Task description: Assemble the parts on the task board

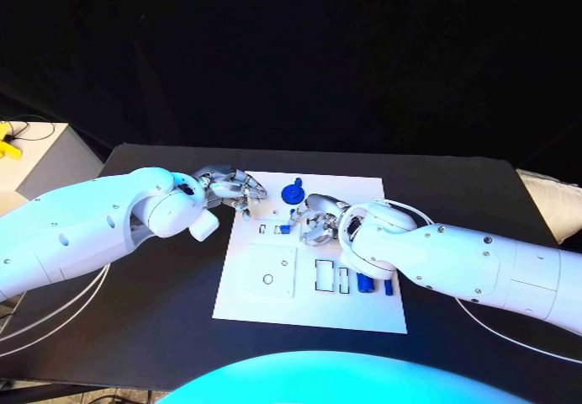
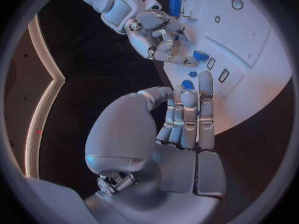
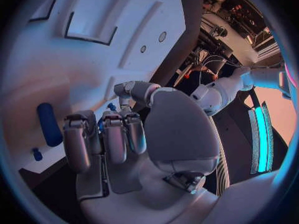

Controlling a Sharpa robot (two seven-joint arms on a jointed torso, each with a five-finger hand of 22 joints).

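The white task board lies in the middle of the black table. My right hand hovers over its upper middle with fingers curled in. A small blue part lies on the board near its fingertips, beside two rectangular slots. My left hand sits at the board's far left corner, fingers held together and thumb bent in, with nothing seen in it. A round blue part stands on the board just past those fingertips. Blue parts lie near the board's right side.
The board has several rectangular recesses and a square plate with a round hole. A blue cylinder lies on the board beside my right hand. A white box stands off the table's far left corner.
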